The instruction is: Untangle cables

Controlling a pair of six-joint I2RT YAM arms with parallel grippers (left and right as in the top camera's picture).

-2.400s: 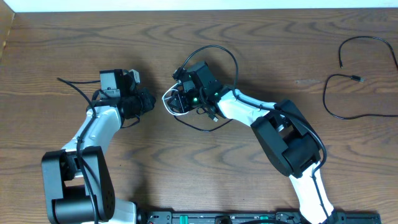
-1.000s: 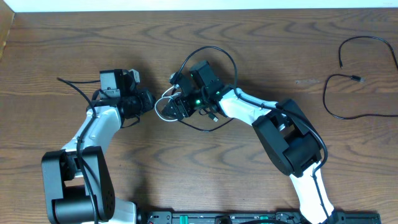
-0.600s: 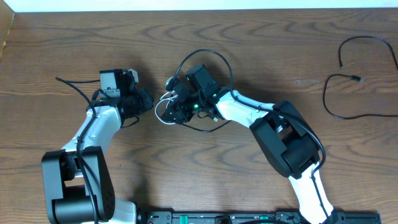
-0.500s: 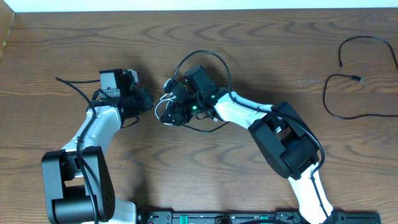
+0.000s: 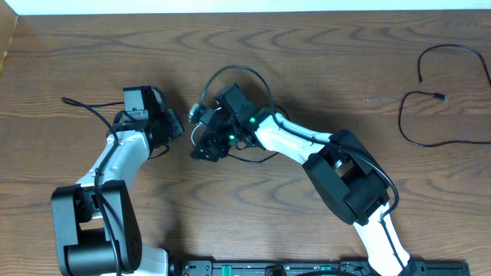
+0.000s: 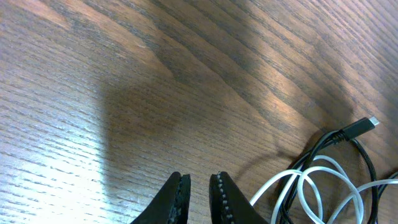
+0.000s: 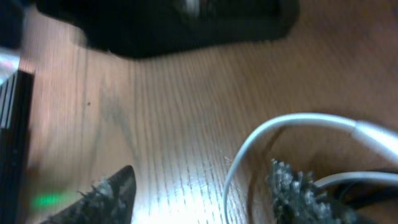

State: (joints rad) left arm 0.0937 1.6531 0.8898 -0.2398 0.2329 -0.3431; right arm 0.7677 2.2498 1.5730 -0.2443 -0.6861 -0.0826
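The white cable (image 6: 303,186) lies in loops crossed with the black cable (image 6: 339,135), whose plug (image 6: 368,122) points right. In the overhead view the right arm's own black wire arcs over my right gripper (image 5: 198,146), which covers the tangle. My right gripper (image 7: 202,171) is open and low over the wood, with a white cable (image 7: 292,118) strand running between its fingers, close to the right one. My left gripper (image 6: 199,177) is almost shut, with only a narrow empty gap, and sits just left of the tangle (image 5: 178,123).
Another thin black cord (image 5: 430,142) with small plug ends lies at the far right of the table (image 5: 307,38). A dark blurred body (image 7: 186,25) fills the top of the right wrist view. The left arm's own black wire (image 5: 84,106) trails to its left.
My right gripper has slid left with the tangle, closing on the left gripper. The right arm's black wire followed it. The left arm barely moved.
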